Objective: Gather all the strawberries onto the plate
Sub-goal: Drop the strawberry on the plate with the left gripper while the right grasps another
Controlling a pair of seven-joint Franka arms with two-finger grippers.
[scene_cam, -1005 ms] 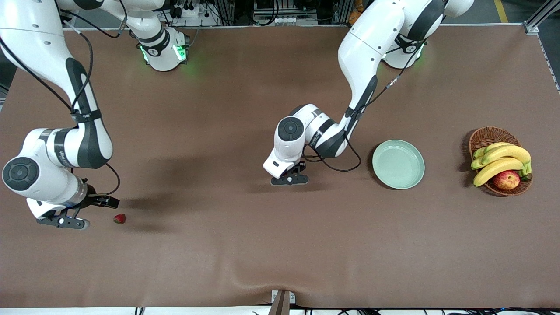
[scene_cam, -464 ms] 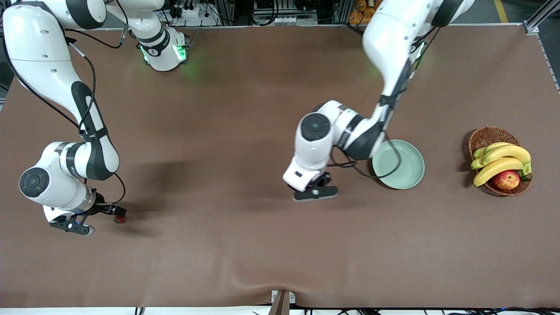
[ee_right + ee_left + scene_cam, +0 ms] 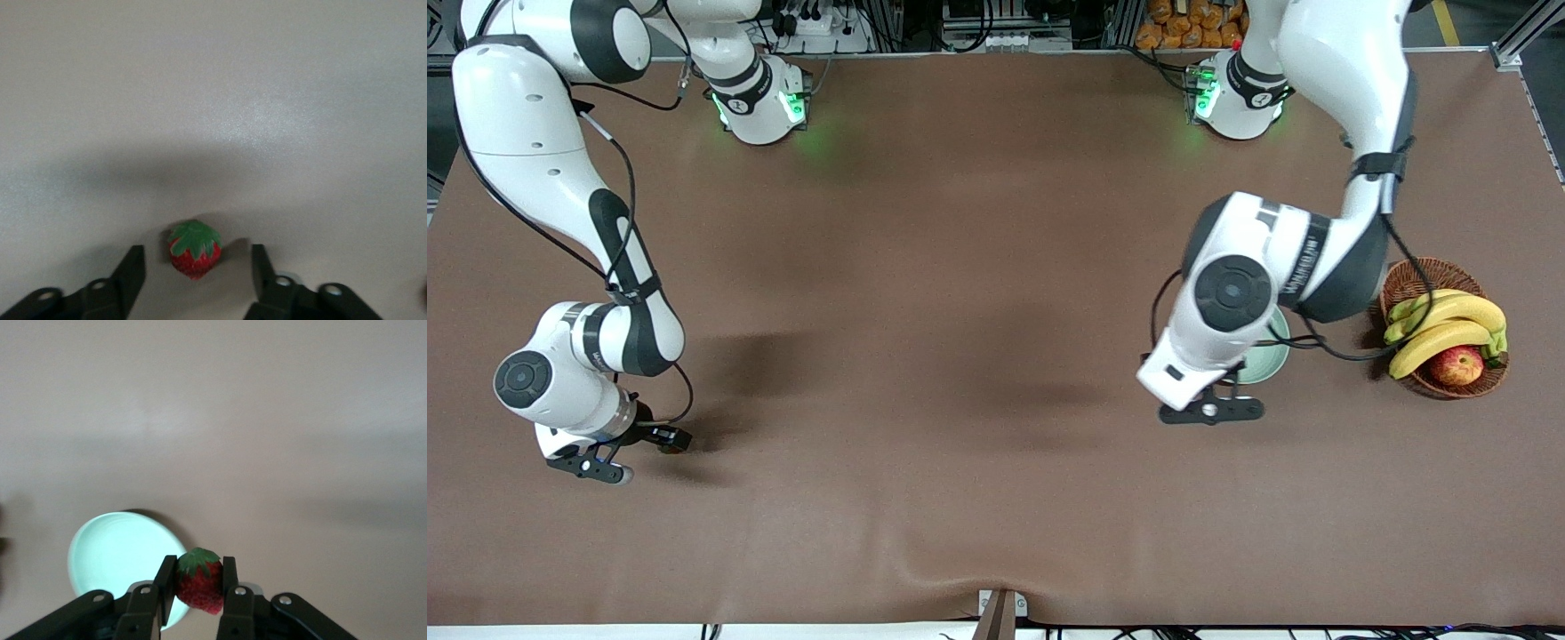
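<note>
My left gripper (image 3: 199,572) is shut on a red strawberry (image 3: 199,583) with a green cap and holds it in the air over the rim of the pale mint-green plate (image 3: 113,553). In the front view the left hand (image 3: 1218,356) covers most of the plate (image 3: 1273,358). My right gripper (image 3: 197,254) is open, low over the table at the right arm's end. A second strawberry (image 3: 194,250) lies on the table between its fingers (image 3: 135,261), untouched. In the front view the right gripper (image 3: 667,438) hides this berry. No third strawberry shows.
A brown wicker basket (image 3: 1409,280) with bananas (image 3: 1445,324) and a red-yellow apple (image 3: 1456,365) stands beside the plate toward the left arm's end. The brown cloth (image 3: 960,356) has a wrinkle at the edge nearest the camera.
The left arm has carried its strawberry from the table's middle to the plate. The right gripper has moved over the lying strawberry, which now sits between its fingers.
</note>
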